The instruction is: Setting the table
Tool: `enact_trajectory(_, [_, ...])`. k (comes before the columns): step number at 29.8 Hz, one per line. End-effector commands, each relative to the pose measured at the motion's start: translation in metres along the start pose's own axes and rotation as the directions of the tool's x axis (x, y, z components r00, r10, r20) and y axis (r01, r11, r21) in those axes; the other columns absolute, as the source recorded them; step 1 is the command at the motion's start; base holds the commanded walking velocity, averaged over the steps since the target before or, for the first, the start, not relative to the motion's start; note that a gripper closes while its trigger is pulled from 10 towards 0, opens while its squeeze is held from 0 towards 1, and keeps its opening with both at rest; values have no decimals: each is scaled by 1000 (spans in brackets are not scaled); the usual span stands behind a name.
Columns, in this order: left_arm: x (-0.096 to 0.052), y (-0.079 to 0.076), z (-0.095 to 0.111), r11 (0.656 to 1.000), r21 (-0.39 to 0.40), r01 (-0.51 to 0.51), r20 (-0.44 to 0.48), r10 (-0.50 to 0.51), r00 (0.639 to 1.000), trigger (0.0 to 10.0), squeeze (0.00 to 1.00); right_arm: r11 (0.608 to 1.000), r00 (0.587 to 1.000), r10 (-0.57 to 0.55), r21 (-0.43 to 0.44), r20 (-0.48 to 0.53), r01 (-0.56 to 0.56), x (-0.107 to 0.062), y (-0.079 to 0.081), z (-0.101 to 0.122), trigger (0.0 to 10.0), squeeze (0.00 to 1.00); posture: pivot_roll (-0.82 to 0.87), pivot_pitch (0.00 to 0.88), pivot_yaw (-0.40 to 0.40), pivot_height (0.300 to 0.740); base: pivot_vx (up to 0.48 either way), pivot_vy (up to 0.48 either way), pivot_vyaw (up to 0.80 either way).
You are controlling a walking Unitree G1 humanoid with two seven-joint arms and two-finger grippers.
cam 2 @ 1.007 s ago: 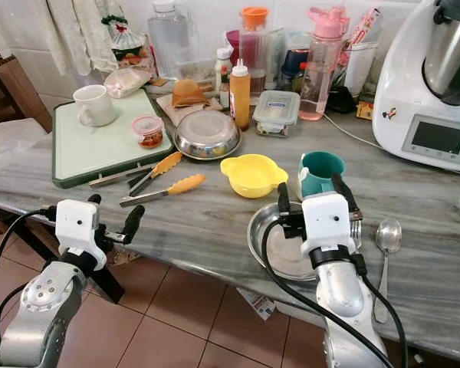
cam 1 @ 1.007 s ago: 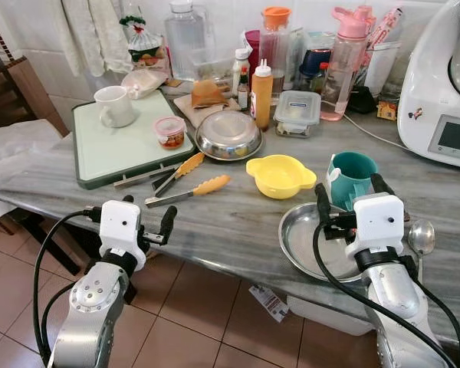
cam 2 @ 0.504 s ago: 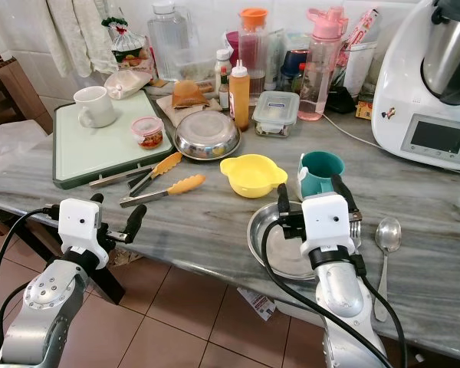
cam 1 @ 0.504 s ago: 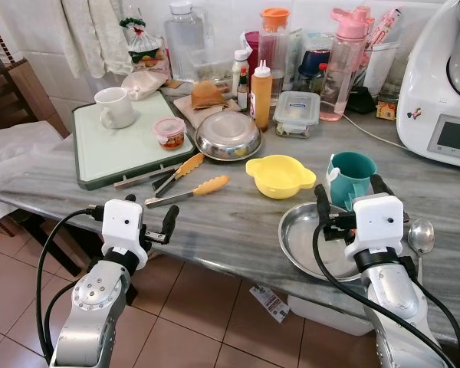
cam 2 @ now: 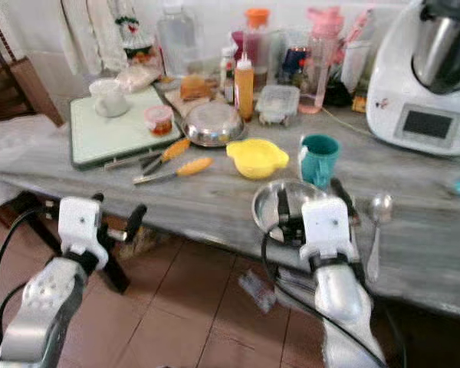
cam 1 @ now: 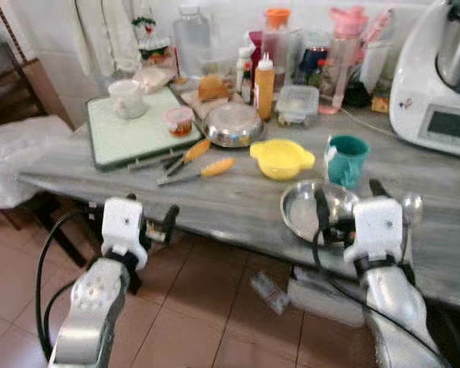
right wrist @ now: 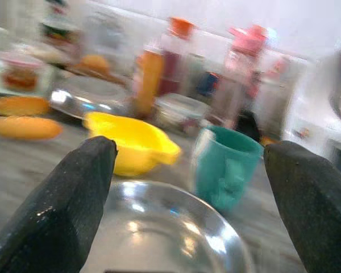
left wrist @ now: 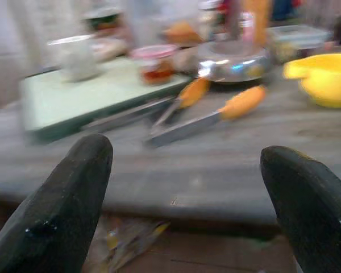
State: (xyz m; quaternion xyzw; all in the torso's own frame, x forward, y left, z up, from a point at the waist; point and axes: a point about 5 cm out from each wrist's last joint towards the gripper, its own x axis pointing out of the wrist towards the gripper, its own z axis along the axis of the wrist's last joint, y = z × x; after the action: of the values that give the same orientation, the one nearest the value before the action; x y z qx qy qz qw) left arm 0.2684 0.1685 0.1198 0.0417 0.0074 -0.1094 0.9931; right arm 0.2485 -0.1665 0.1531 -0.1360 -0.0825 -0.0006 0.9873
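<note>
**Camera pulls back, both grippers wide open**

Everything sits higher and smaller in frame than a second ago, blurred; the camera has moved, the things keep their places. Right gripper (cam 1: 351, 201) hangs lower right over the near rim of the steel plate (cam 1: 299, 207), fingers spread, holding nothing. Behind the plate stand the teal cup (cam 1: 346, 159) and yellow bowl (cam 1: 280, 158); a spoon (cam 2: 376, 230) lies right of it. Left gripper (cam 1: 149, 222) hovers lower left before the counter (cam 1: 215, 199) edge, fingers apart, empty; tongs (left wrist: 207, 114) lie ahead of it
</note>
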Motion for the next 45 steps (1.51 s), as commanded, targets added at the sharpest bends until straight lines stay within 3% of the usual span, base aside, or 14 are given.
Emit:
enact_trajectory(1, [-3, 1, -5, 1000, -3, -4, -23, 4, 1000, 10000, 0, 1000, 1000, -2, 0, -5, 2, 1, 0, 0, 10000, 0, -75, 0, 62, 740, -300, 0, 0])
enact_trajectory(32, [12, -8, -7, 999, -14, 36, -24, -36, 999, 10000, 0, 1000, 999, -17, 6, -27, 17, 4, -1, -4, 10000, 0, -88, 0, 64, 740, -268, 0, 0])
enact_trajectory(45, [21, -13, -31, 999, -47, 21, -102, -26, 994, 10000, 0, 998, 994, -29, 57, -103, 35, 4, -1, -21, 10000, 0, -91, 0, 67, 740, 0, 0, 0])
